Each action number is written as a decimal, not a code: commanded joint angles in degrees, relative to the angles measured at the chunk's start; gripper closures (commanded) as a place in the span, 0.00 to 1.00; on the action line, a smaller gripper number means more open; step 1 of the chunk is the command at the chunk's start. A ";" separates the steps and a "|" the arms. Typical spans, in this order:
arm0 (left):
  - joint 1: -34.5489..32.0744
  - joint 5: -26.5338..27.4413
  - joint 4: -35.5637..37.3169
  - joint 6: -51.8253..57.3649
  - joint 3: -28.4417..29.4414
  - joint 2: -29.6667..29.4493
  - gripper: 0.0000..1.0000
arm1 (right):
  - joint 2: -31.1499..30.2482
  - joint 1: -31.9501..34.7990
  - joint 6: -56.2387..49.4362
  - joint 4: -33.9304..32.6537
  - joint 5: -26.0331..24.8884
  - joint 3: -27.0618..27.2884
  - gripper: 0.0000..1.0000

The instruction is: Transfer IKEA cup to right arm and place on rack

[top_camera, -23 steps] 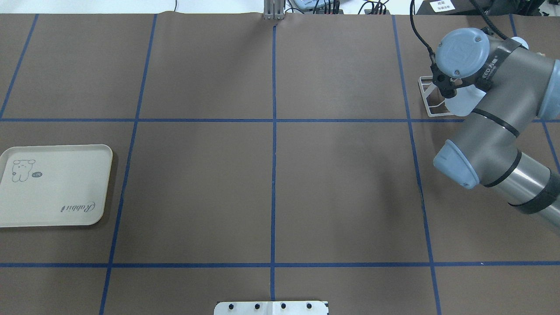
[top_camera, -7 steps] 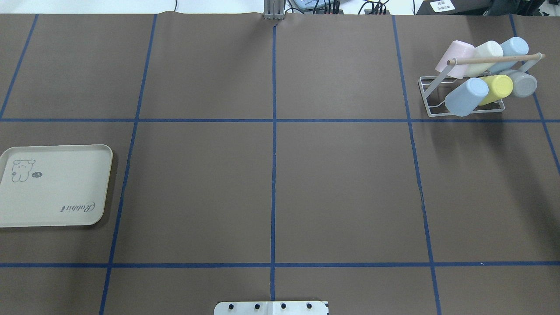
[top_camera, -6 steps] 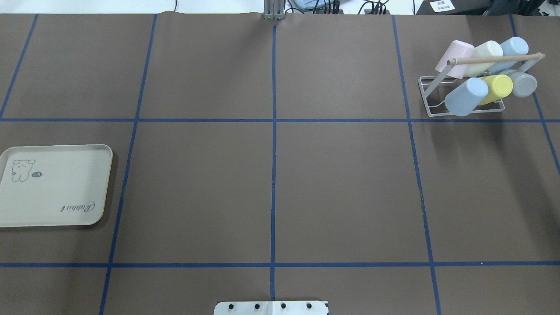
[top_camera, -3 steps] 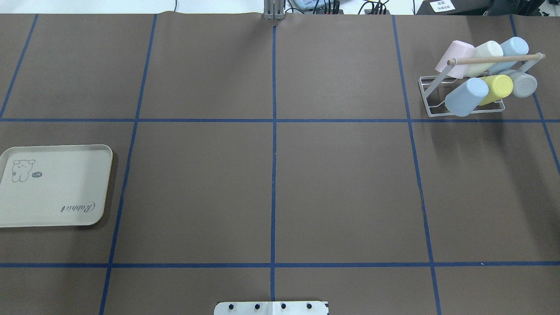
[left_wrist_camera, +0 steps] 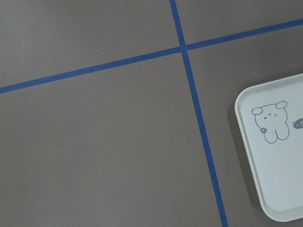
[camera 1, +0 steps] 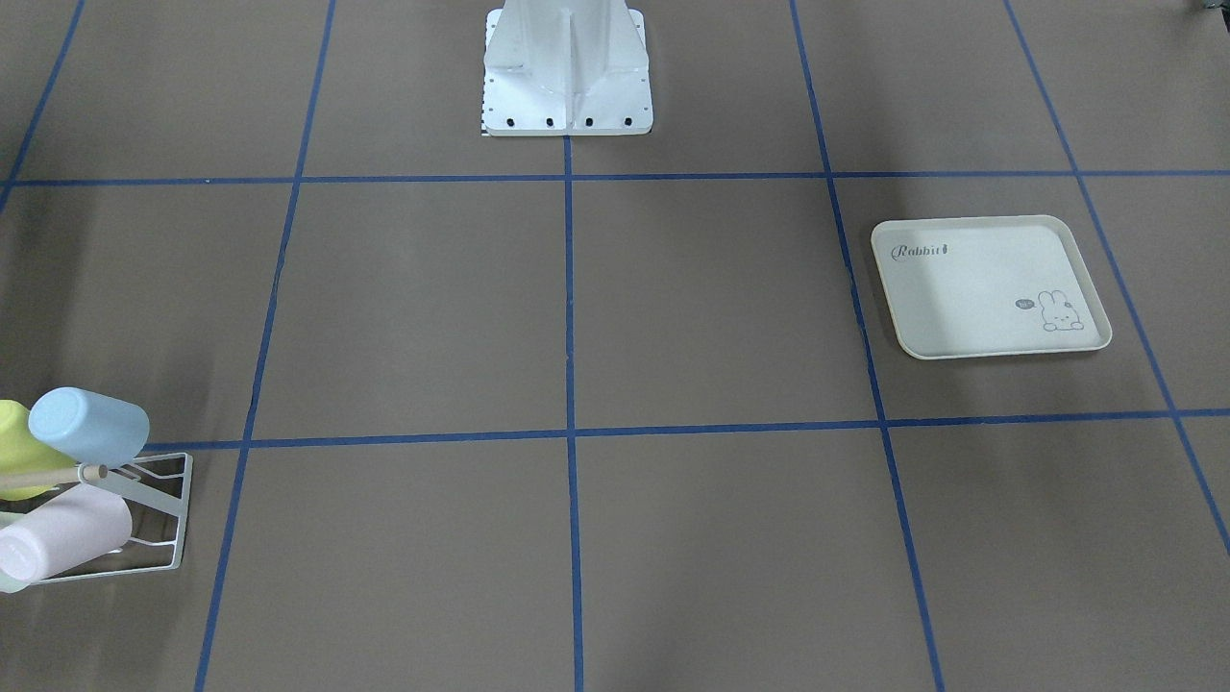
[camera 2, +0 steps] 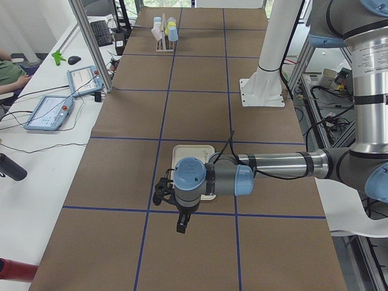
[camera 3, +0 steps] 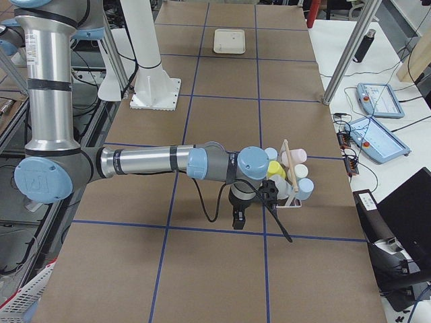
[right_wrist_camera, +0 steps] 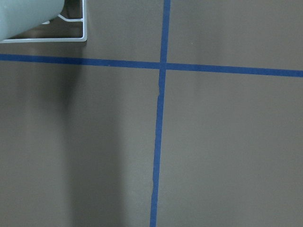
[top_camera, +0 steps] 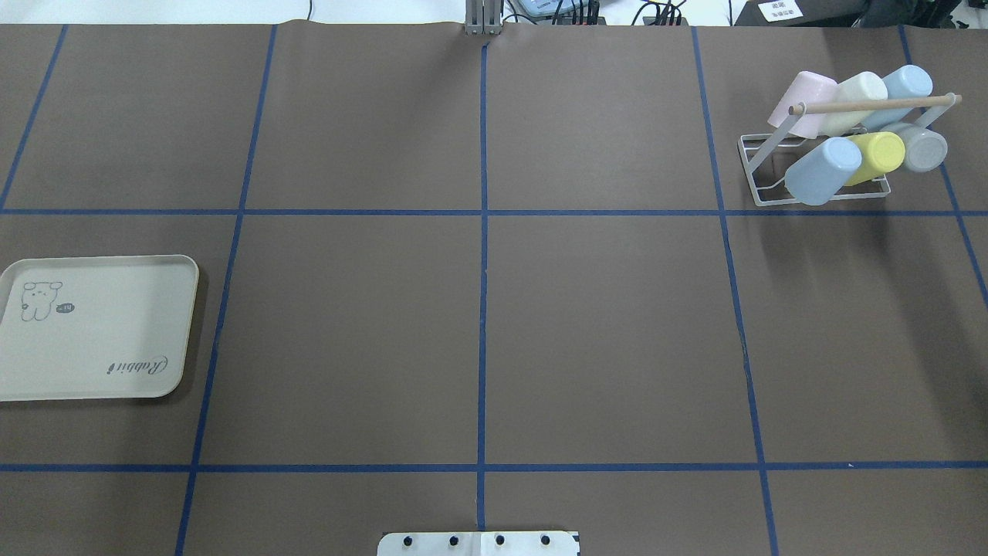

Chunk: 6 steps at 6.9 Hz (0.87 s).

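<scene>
1. Nearest, at the middle of the table's near edge, sits the robot's white base plate [top_camera: 478, 543].
2. At mid-depth on the left a cream tray [top_camera: 116, 309] lies flat, probably as the pick-up spot within the left arm's reach. It is printed "Rabbit" beside a rabbit drawing, whose tiny speech bubble is too small to read.
3. The left gripper [camera 2: 180, 225] hangs just beside the tray, pointing down. Only a side view shows it, so I cannot tell whether its claw is spread.
4. Far right, the rack [top_camera: 772, 203] holds six cups [top_camera: 824, 170] tilted bottom-up over its prongs, likely so they stay put. A wooden dowel [top_camera: 872, 103] crosses above them.
5. The task's cup is presumably among these six, so placing looks done. No IKEA mark is readable.
6. The right gripper [camera 3: 237, 222] hangs just beside the rack and apart from the cups. Again I cannot tell its claw's state.
</scene>
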 commanded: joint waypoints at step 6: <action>0.29 3.02 -0.27 -3.66 -2.93 0.13 0.00 | -0.70 0.00 -0.60 0.09 0.09 1.19 0.00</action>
